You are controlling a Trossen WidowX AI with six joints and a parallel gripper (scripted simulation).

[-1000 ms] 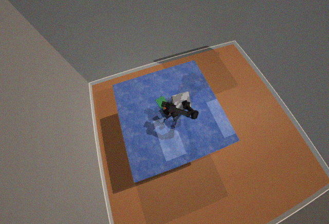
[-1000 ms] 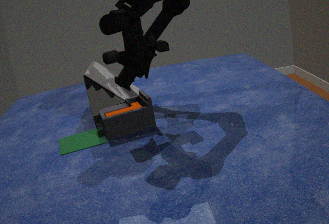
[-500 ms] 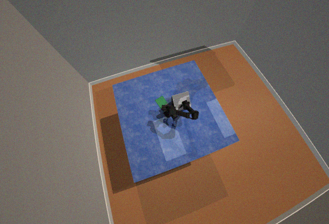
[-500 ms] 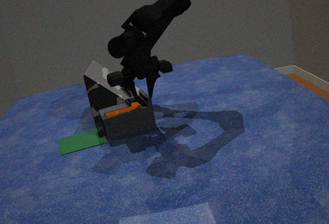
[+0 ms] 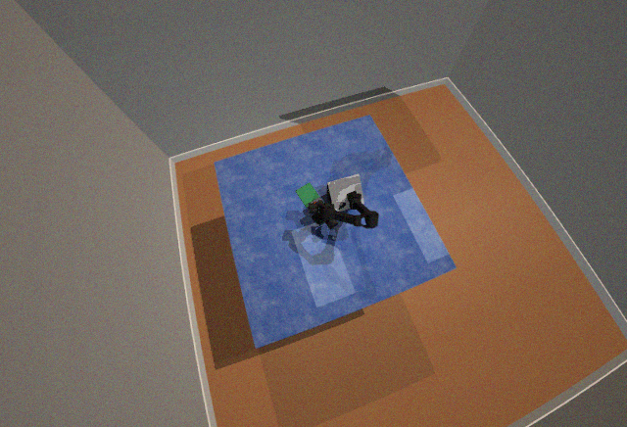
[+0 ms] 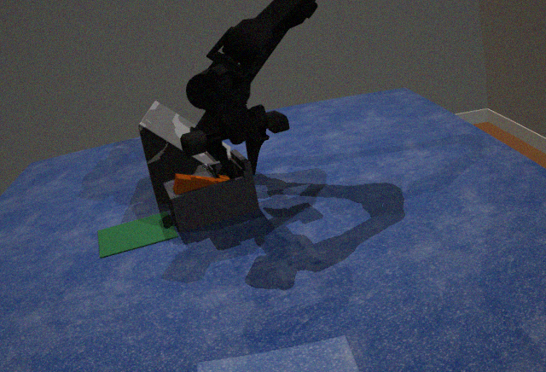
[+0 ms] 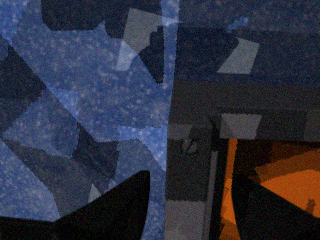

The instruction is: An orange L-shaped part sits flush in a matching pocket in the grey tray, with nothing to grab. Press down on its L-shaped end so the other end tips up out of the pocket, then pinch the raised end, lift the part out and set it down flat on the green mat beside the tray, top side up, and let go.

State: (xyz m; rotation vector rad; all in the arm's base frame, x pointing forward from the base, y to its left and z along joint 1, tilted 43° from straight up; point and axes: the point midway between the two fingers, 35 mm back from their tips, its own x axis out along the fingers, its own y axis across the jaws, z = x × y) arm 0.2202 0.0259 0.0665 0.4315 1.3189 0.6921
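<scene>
The orange L-shaped part [image 6: 187,184] [image 7: 295,187] sits tilted in the grey tray [image 6: 212,216] [image 7: 185,220]. Its end towards the green mat [image 5: 307,193] [image 6: 127,235] stands up above the tray rim; its other end is low in the pocket. My gripper [image 6: 243,172] [image 7: 190,182] is partly open with nothing between the fingers. It straddles the tray's end wall: one finger is down inside over the part's low end, the other hangs outside the tray. The finger's contact with the part is hidden. In the top view the arm covers most of the tray.
A tall pale block [image 5: 339,187] [image 6: 160,121] with a slanted top stands close beside the tray, and the arm is mounted on it. The green mat lies flat against the tray's far end from the gripper. Blue table surface [image 5: 263,260] [image 6: 397,306] surrounds them.
</scene>
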